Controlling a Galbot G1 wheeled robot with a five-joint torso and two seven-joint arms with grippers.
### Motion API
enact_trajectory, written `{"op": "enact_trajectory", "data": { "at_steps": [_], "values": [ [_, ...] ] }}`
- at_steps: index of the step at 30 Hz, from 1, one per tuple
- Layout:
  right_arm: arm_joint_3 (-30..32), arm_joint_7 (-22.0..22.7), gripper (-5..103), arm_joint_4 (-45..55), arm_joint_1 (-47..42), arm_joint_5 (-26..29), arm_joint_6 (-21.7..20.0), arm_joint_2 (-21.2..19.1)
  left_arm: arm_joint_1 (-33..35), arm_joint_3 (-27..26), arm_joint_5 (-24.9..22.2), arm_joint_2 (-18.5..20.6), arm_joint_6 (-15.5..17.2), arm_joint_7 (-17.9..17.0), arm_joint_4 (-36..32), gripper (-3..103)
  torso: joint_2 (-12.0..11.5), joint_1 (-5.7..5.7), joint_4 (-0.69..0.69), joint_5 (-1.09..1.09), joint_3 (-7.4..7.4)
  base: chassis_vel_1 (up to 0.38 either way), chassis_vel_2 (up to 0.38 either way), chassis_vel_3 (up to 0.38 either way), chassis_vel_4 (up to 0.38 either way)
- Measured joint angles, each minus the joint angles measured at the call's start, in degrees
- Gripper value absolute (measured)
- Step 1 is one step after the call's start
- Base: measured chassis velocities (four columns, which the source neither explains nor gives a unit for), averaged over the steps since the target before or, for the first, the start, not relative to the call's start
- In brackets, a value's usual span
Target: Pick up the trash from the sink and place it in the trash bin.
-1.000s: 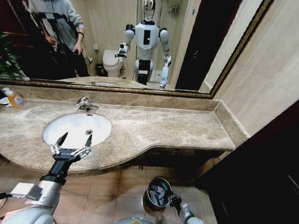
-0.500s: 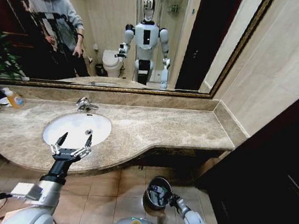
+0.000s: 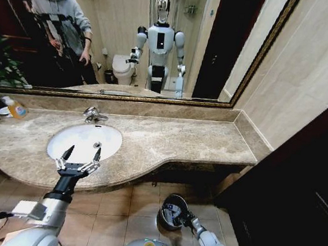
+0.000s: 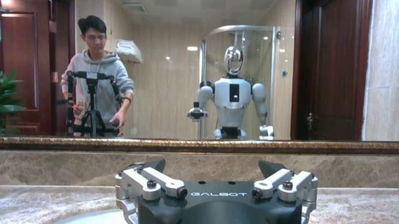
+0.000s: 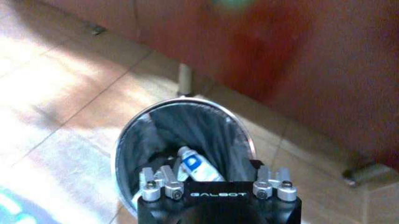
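Above the front edge of the sink [image 3: 85, 141], our left gripper [image 3: 79, 154] hovers with its fingers spread wide and nothing between them. We see the white basin with the chrome faucet [image 3: 94, 115] at its back, set in the beige marble countertop [image 3: 180, 139]. From the head view the basin looks bare apart from its drain; we cannot find any small item lying inside. In the left wrist view the left gripper [image 4: 212, 173] points toward the mirror [image 4: 187, 70] behind the counter.

Down on the tiled floor [image 3: 132, 213], our right gripper [image 3: 185, 218] is at the rim of the trash bin [image 3: 170, 212], a small round black bin with a shiny metal edge. In the right wrist view the right gripper [image 5: 212, 179] is directly over the open trash bin [image 5: 181, 126], its fingers apart and holding nothing. Inside the bin, on the dark liner, lies a plastic bottle with a blue label [image 5: 196, 168]; the other pieces of trash we cannot make out.

An orange-yellow soap bottle [image 3: 15, 107] stands on the counter, well apart from the basin on our left side.
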Motion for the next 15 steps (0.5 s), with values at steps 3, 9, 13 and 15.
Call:
{"op": "enact_trajectory", "data": {
  "at_steps": [3,9,13,15],
  "values": [
    [0.3,2.4,82,0.2,0.1,0.4,0.6,0.3,0.0,0.0,0.0,0.0,0.0,0.0,0.0,100,0.0,0.00,0.01,0.01,0.00,0.000,0.000,0.000,0.000],
    [1.6,4.6,99,9.2,-3.9,4.9,0.5,-2.4,0.0,0.0,0.0,0.0,0.0,0.0,0.0,100,0.0,0.00,0.01,0.00,0.00,0.000,0.000,0.000,0.000],
    [4.9,8.6,100,21.6,-10.6,10.7,2.0,-5.6,0.0,0.0,0.0,0.0,0.0,0.0,0.0,100,0.0,-0.01,0.00,0.04,0.00,0.000,0.000,0.000,0.000],
    [7.7,9.7,100,27.3,-13.8,13.7,2.3,-6.5,0.0,0.0,0.0,0.0,0.0,0.0,0.0,100,0.0,-0.01,0.00,0.04,0.00,0.000,0.000,0.000,0.000]
  ]
}}
